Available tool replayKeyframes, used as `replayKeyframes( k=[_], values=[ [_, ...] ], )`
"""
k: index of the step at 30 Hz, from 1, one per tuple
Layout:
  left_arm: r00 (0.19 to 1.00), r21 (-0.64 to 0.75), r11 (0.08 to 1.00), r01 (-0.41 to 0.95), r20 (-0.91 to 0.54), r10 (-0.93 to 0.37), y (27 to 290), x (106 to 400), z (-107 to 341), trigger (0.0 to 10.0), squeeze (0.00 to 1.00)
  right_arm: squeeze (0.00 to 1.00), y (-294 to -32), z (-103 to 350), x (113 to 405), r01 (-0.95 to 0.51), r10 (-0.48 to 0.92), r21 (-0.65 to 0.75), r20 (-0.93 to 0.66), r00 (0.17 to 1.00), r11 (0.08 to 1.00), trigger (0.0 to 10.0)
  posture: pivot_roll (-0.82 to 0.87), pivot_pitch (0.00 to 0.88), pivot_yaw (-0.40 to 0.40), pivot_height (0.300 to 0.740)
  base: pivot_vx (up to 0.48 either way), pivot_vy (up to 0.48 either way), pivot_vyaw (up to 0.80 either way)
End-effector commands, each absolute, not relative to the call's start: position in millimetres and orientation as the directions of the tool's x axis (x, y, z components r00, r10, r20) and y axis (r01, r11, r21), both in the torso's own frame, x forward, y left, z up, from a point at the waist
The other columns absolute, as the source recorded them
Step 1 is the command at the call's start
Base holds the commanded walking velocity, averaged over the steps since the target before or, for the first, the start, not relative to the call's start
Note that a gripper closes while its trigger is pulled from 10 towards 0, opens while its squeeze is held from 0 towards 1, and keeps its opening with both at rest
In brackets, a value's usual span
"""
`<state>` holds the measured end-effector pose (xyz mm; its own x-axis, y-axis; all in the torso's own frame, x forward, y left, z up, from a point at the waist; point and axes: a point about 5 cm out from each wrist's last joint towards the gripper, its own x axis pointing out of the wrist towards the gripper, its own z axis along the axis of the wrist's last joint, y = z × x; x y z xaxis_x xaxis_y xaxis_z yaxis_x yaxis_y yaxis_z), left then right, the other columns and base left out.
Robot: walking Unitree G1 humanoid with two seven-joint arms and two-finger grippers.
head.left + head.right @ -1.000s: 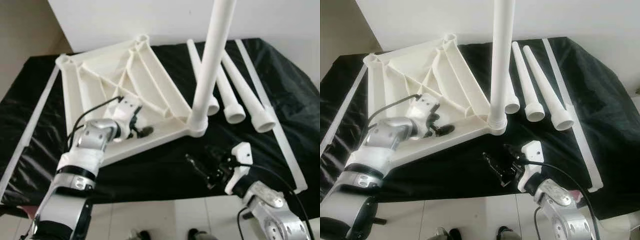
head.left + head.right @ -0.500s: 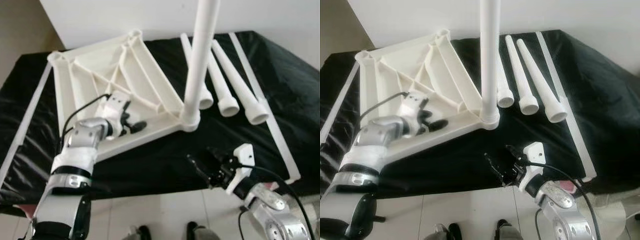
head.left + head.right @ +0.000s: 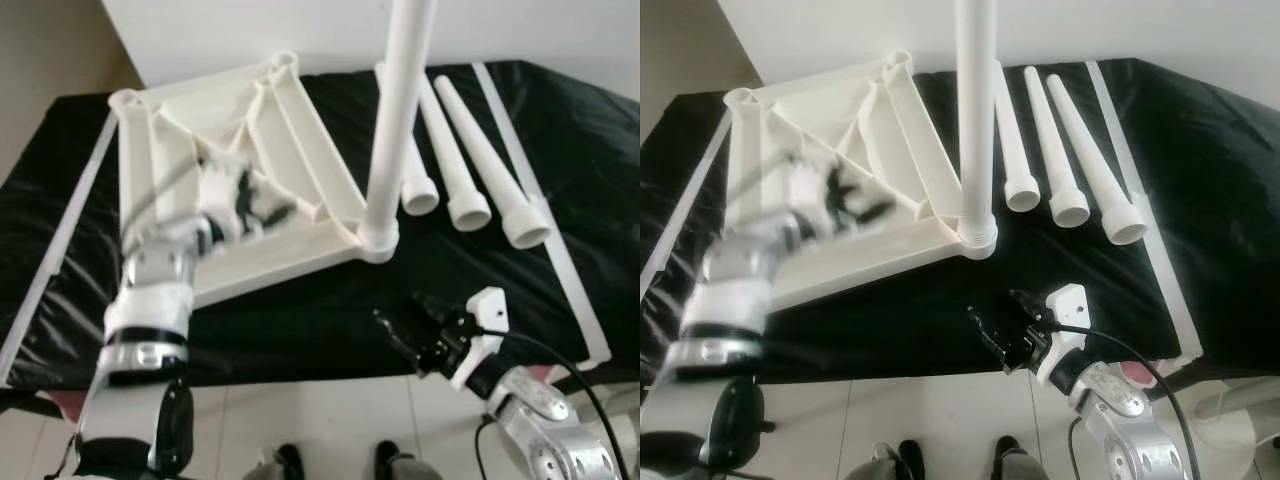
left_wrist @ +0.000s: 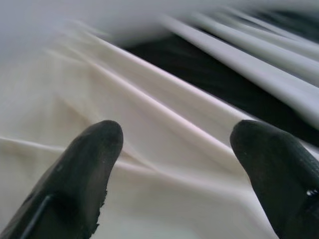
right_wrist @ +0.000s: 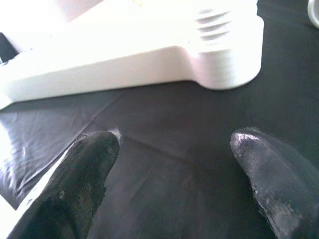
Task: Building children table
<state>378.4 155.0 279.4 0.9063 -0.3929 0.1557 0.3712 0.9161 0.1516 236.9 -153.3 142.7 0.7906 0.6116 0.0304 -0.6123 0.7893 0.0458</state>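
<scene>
The white tabletop [image 3: 180, 120] lies upside down on the black cloth, its ribbed underside up. One white leg [image 3: 398, 110] stands upright in the socket at its near right corner. Three loose legs [image 3: 478, 150] lie side by side to the right. My left gripper [image 3: 268, 207], blurred by motion, hovers open over the ribs [image 4: 164, 124] near the tabletop's middle, holding nothing. My right gripper [image 3: 410, 335] is open and empty just above the cloth, a short way in front of the corner socket [image 5: 224, 45].
A long white strip [image 3: 55, 240] lies along the cloth's left side and another strip [image 3: 550, 230] along the right. The black-covered work surface [image 3: 320, 310] ends close in front of me, with tiled floor below. A round white base [image 3: 1230, 420] stands low on the right.
My left arm has swung farther over the tabletop, away from me, and is now blurred. The right gripper has stayed in place. The camera has shifted slightly.
</scene>
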Motion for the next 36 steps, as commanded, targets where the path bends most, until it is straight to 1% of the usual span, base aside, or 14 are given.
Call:
replayKeyframes(
  k=[1, 2, 3, 4, 8, 10, 12, 15, 16, 21, 23, 26, 36],
  values=[
    [0.903, 0.113, 0.918, 0.380, 0.170, -0.395, 157, 376, 274, 10.0, 0.00, 0.00, -153, 139, 234, -0.618, 0.618, 0.062, 0.021, 0.786, 0.784, 10.0, -0.17, 0.187, 0.107, 0.740, 0.000, 0.000, 0.00],
    [0.903, 0.113, 0.918, 0.380, 0.170, -0.395, 157, 376, 274, 10.0, 0.00, 0.00, -153, 139, 234, -0.618, 0.618, 0.062, 0.021, 0.786, 0.784, 10.0, -0.17, 0.187, 0.107, 0.740, 0.000, 0.000, 0.00],
    [0.876, 0.106, 0.901, 0.421, 0.209, -0.434, 156, 373, 280, 10.0, 0.00, 0.00, -153, 139, 234, -0.619, 0.619, 0.062, 0.020, 0.785, 0.783, 10.0, -0.17, 0.188, 0.107, 0.740, 0.000, 0.000, 0.00],
    [0.869, 0.100, 0.897, 0.431, 0.223, -0.443, 156, 372, 283, 10.0, 0.00, 0.00, -153, 139, 233, -0.619, 0.619, 0.062, 0.020, 0.785, 0.783, 10.0, -0.17, 0.188, 0.107, 0.740, 0.000, 0.000, 0.00],
    [0.862, 0.093, 0.894, 0.438, 0.240, -0.447, 156, 372, 284, 10.0, 0.00, 0.00, -153, 139, 233, -0.620, 0.620, 0.061, 0.020, 0.785, 0.782, 10.0, -0.17, 0.187, 0.106, 0.740, 0.000, 0.000, 0.00],
    [0.852, 0.078, 0.891, 0.447, 0.266, -0.451, 156, 370, 288, 10.0, 0.00, 0.00, -153, 139, 233, -0.620, 0.620, 0.062, 0.020, 0.784, 0.782, 10.0, -0.17, 0.187, 0.106, 0.740, 0.000, 0.000, 0.00],
    [0.838, 0.035, 0.888, 0.459, 0.317, -0.445, 158, 367, 296, 10.0, 0.00, 0.00, -153, 140, 233, -0.622, 0.622, 0.061, 0.023, 0.783, 0.780, 10.0, -0.17, 0.183, 0.102, 0.740, 0.000, 0.000, 0.00],
    [0.832, 0.018, 0.886, 0.464, 0.335, -0.442, 158, 366, 299, 10.0, 0.00, 0.00, -153, 140, 233, -0.623, 0.623, 0.061, 0.024, 0.782, 0.780, 10.0, -0.17, 0.183, 0.102, 0.740, 0.000, 0.000, 0.00],
    [0.819, 0.010, 0.876, 0.482, 0.350, -0.455, 159, 364, 301, 10.0, 0.00, 0.00, -153, 140, 233, -0.625, 0.625, 0.062, 0.025, 0.780, 0.778, 10.0, -0.17, 0.179, 0.099, 0.740, 0.000, 0.000, 0.00],
    [0.789, 0.013, 0.850, 0.527, 0.366, -0.494, 159, 360, 303, 10.0, 0.00, 0.00, -153, 141, 234, -0.627, 0.627, 0.061, 0.027, 0.779, 0.776, 10.0, -0.17, 0.176, 0.095, 0.740, 0.000, 0.000, 0.00],
    [0.774, 0.049, 0.839, 0.543, 0.358, -0.522, 158, 357, 301, 10.0, 0.00, 0.00, -153, 141, 234, -0.628, 0.628, 0.060, 0.028, 0.778, 0.776, 10.0, -0.17, 0.175, 0.094, 0.740, 0.000, 0.000, 0.00],
    [0.777, 0.065, 0.840, 0.539, 0.347, -0.525, 157, 358, 297, 10.0, 0.00, 0.00, -154, 142, 235, -0.627, 0.626, 0.060, 0.029, 0.779, 0.777, 10.0, -0.17, 0.172, 0.093, 0.740, 0.000, 0.000, 0.00],
    [0.789, 0.046, 0.852, 0.522, 0.352, -0.503, 161, 358, 297, 10.0, 0.00, 0.00, -155, 144, 237, -0.619, 0.618, 0.064, 0.041, 0.785, 0.783, 10.0, -0.17, 0.170, 0.091, 0.740, 0.000, 0.000, 0.00]
  ],
)
